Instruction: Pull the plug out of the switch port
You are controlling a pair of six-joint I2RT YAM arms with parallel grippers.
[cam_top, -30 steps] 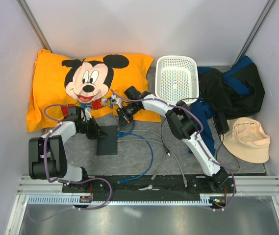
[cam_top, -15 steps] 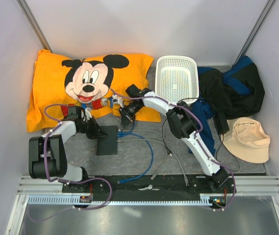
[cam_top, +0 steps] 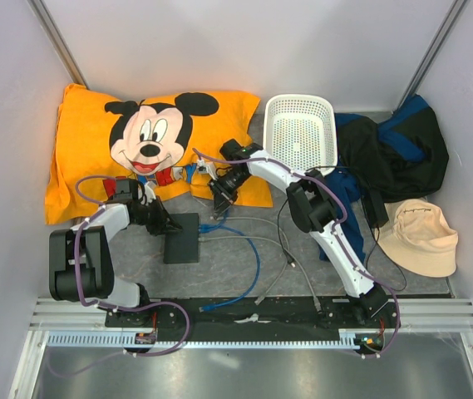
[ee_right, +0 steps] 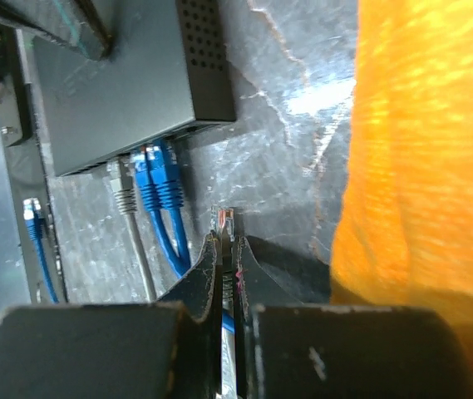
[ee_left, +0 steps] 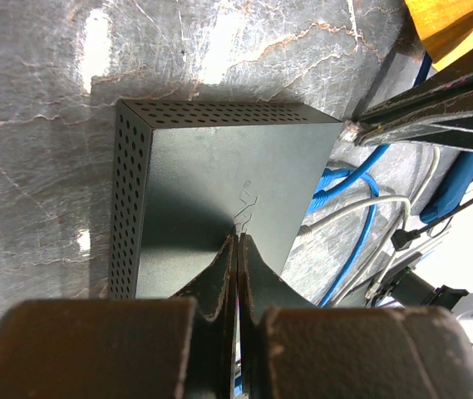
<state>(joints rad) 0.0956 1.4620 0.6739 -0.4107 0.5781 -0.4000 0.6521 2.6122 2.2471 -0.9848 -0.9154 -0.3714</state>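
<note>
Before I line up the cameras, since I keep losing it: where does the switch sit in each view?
Top external: switch, left of centre.
Left wrist: switch, mid-frame, filling much of it.
Right wrist: switch, upper left.
Shared landmark: blue cables plugged into its edge.

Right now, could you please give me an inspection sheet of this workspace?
Surface: grey marbled table.
Job's things: switch port lies flat; plug is out of it.
Clutter: orange pillow, white basket, dark jacket, beige hat.
Grippers: left gripper shut, tips on the switch port; right gripper shut on the plug.
Cables: two blue cables and one grey cable plugged in.
Surroundings: pale walls.
</note>
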